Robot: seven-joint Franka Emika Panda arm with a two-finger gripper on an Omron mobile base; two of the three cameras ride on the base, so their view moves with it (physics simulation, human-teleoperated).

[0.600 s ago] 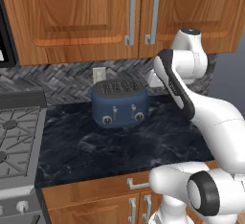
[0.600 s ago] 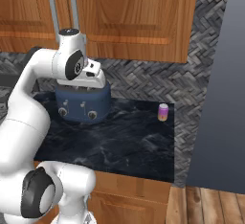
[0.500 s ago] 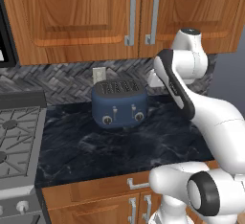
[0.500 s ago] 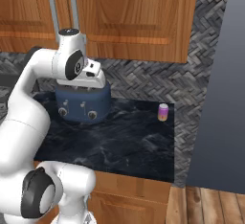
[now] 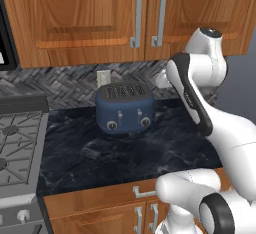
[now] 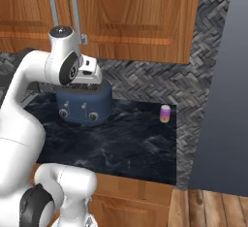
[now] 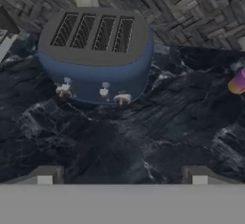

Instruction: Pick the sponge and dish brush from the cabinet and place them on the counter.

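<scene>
Far left of the blue toaster (image 5: 124,108): a grey stove top (image 5: 20,148), two burners showing. Above the toaster: the cabinet (image 5: 95,18), reddish-brown wood, both doors shut tight, two silver bar handles (image 5: 147,15) side by side where the doors meet. Behind the toaster, on the zigzag tile wall: a small pale wall plug plate (image 5: 103,77). Under the toaster: the counter (image 5: 120,153), dark marbled stone, bare in front of the toaster. Right of the toaster: the white arm, bent, with the gripper (image 7: 122,176) up over the counter and looking down at the toaster top and its four slots. Fingers (image 7: 44,175) standing wide apart, nothing between them. Well to the right of the toaster, near the wall corner: a small purple-and-cream jar (image 6: 165,113).

No sponge or dish brush to be seen anywhere around the toaster; most likely shut inside the cabinet above it, though hard to be sure with the doors closed.

Step in hand, by the look of it: the very start. Nothing picked, nothing placed, doors not yet opened.

Next move, as a guess: lift the hand up from over the toaster to one of the bar handles, close the fingers around it, and pull that door open wide. Needs care to keep the elbow off the toaster and to leave swing room for the door.
</scene>
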